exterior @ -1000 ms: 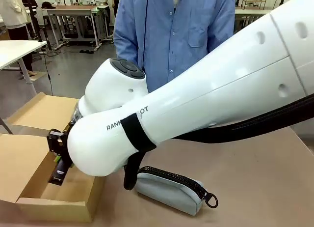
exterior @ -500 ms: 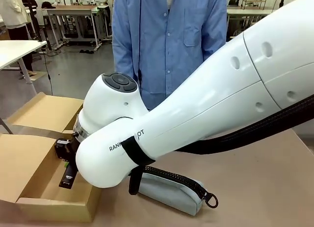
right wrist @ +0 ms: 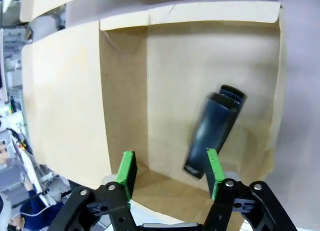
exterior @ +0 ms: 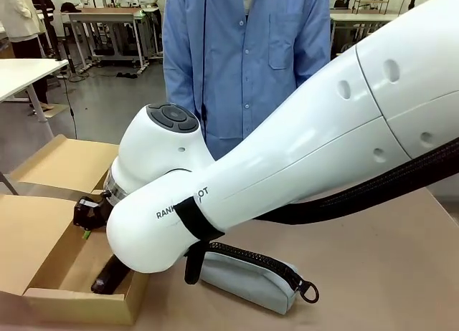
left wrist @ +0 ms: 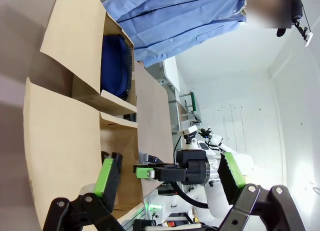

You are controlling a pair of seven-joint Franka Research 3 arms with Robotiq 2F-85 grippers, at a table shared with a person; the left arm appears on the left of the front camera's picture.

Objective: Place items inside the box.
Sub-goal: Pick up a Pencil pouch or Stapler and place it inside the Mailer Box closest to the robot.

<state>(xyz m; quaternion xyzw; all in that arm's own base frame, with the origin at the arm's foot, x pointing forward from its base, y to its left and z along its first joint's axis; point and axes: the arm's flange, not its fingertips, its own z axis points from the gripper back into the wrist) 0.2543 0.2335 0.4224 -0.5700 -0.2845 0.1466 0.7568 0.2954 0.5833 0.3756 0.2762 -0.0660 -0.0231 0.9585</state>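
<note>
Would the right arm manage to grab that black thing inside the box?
Probably yes. The right gripper hangs open right above the open box, and the black stapler sits below its fingers with nothing covering it, though it looks blurred.

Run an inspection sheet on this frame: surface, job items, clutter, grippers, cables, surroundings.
Surface: brown table, two open cardboard boxes at robot's left.
Job's things: black stapler inside near box, navy zip pouch inside second box behind it; light grey zip pouch on table beside box.
Clutter: nothing seen.
Grippers: right gripper open above box; left gripper open, empty.
Cables: black sleeved cable along right arm.
Surroundings: person in blue shirt at far side; work tables behind.
</note>
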